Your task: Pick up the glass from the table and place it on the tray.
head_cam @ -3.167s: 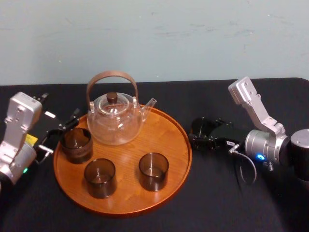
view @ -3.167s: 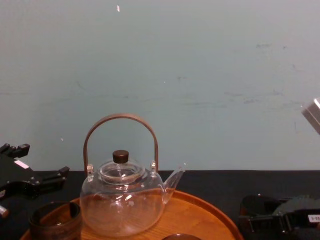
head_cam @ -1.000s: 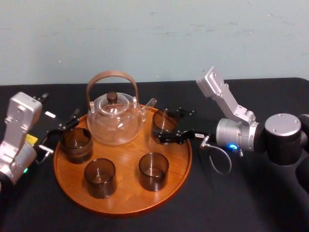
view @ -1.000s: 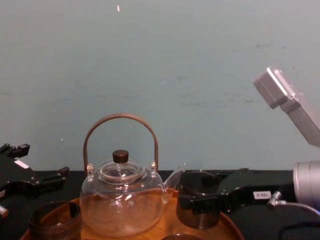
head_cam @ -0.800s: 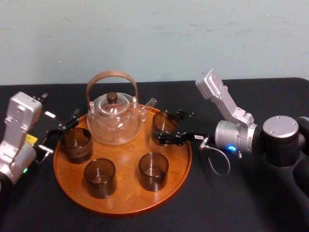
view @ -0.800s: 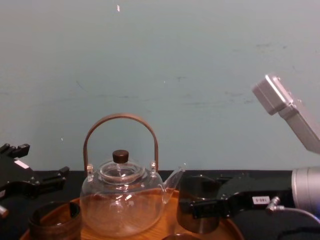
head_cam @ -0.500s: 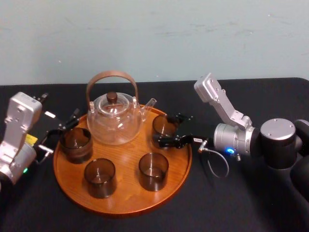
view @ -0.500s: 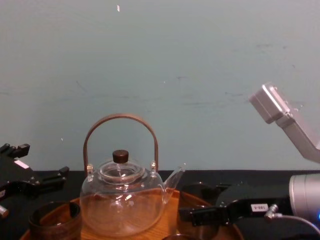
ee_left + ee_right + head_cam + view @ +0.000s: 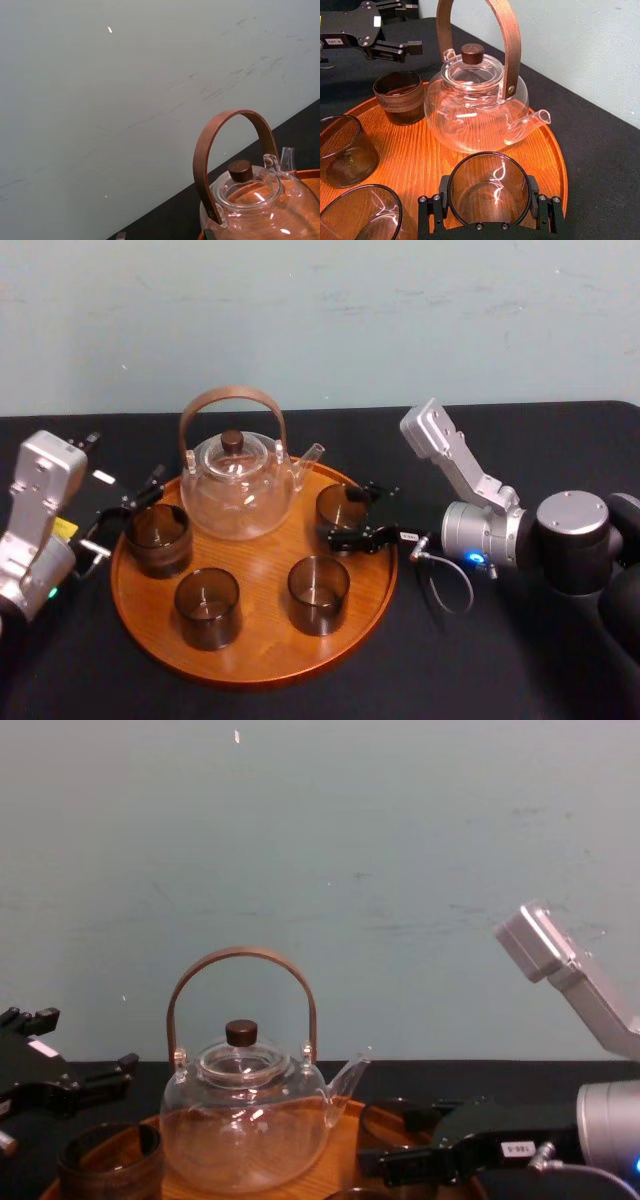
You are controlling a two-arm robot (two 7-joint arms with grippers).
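A smoky dark glass stands low over the round wooden tray, at its right side by the teapot's spout. My right gripper is shut on it, one finger on each side. In the right wrist view the glass sits between the black pads of the right gripper, with its base down at the tray's wood. From the chest, the glass shows low behind the right gripper. My left gripper rests open at the tray's left edge over the black table.
A clear glass teapot with a brown hoop handle stands at the back of the tray. Three more dark glasses are on the tray: back left, front left, front middle. Black cloth lies open to the right and front.
The right gripper carried the glass from the table to the right of the tray over the rim, then lowered it beside the teapot's spout. The left arm stayed still.
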